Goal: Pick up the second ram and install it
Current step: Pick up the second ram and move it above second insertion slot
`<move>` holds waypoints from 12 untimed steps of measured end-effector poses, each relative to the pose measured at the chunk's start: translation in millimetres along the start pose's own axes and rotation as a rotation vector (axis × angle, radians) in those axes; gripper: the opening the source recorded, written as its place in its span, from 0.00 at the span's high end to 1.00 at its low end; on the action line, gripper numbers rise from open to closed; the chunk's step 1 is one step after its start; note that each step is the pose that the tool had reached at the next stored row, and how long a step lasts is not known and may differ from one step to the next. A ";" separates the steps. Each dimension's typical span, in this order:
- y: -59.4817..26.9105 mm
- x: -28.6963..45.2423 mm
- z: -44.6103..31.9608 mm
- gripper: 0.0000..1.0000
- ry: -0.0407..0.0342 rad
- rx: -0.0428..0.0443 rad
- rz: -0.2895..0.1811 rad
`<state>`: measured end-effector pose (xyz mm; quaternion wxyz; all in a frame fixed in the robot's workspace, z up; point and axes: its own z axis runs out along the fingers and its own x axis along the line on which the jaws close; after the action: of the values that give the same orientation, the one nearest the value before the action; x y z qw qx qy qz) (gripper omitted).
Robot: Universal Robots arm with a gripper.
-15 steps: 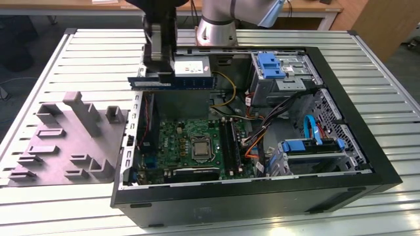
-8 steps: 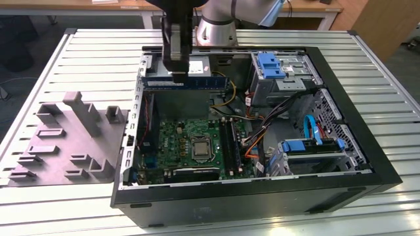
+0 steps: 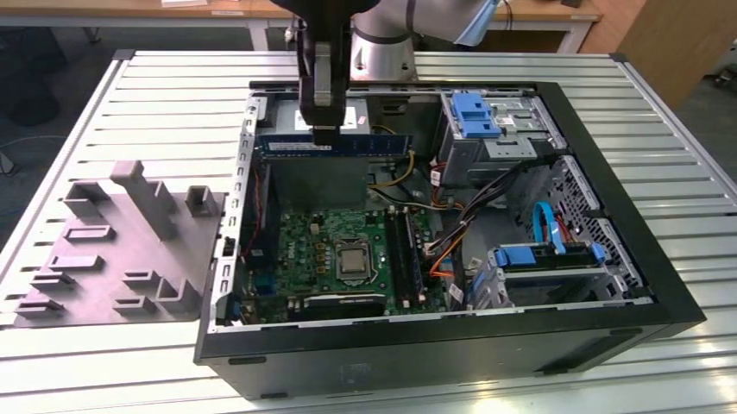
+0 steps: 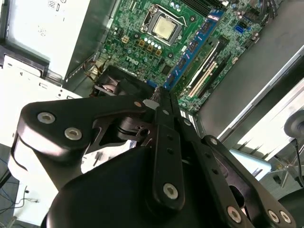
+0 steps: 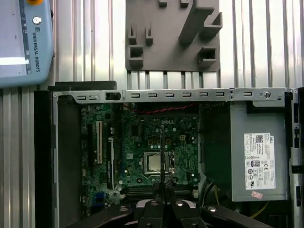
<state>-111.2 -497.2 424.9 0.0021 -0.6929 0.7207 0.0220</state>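
The second ram (image 3: pixel 345 145), a long dark blue-green stick, hangs level above the open computer case (image 3: pixel 599 185), over the motherboard. My gripper (image 3: pixel 326 131) comes down from above and is shut on the stick near its middle. In the first wrist view the ram (image 5: pixel 161 152) shows edge-on as a thin line running out from my gripper (image 5: pixel 161 187), across the motherboard (image 5: pixel 142 142). In the second wrist view the black fingers (image 4: pixel 166 123) are pressed together. The long black memory slots (image 3: pixel 399 246) lie on the board, beside the processor socket (image 3: pixel 348 261).
A grey moulded fixture (image 3: pixel 127 250) with slots lies on the slatted table at the exterior view's left of the case. Inside the case are blue drive cages (image 3: pixel 484 116), loose cables (image 3: pixel 461 216) and a power supply (image 5: pixel 259 156). A pale pendant (image 5: pixel 23 42) sits at the first wrist view's top left.
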 end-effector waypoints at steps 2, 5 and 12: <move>-0.2 0.0 0.7 0.88 -0.0003 0.0001 0.000; -1.7 0.1 4.6 0.88 -0.0032 -0.0001 0.000; -6.1 0.4 17.2 0.88 -0.0128 -0.0005 0.000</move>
<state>-105.5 -497.2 407.6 0.0065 -0.6929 0.7205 0.0266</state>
